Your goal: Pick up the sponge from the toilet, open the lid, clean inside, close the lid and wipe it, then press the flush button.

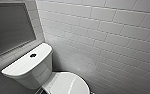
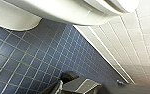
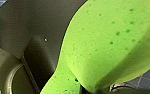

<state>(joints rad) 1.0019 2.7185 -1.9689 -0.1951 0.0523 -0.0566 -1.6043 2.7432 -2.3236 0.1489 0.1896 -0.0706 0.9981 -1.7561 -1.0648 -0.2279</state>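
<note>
The white toilet (image 1: 28,66) stands against the tiled wall, with its tank at the lower left of the head view. The dark round flush button (image 1: 33,55) sits in the middle of the tank top. The lid (image 1: 68,83) lies down over the bowl at the bottom edge. The bright green sponge (image 3: 108,45) looms large in the right wrist view, and its lower end is pinched in my right gripper (image 3: 82,87), which is shut on it. In the left wrist view the toilet's white underside (image 2: 66,10) hangs over the floor, beyond my shut left gripper (image 2: 72,83), which holds nothing.
A white tiled wall (image 1: 111,37) runs along the toilet's right side. A grey framed panel (image 1: 11,25) hangs behind the tank. Dark blue floor tiles (image 2: 28,57) meet the white wall tiles (image 2: 141,45) under the bowl.
</note>
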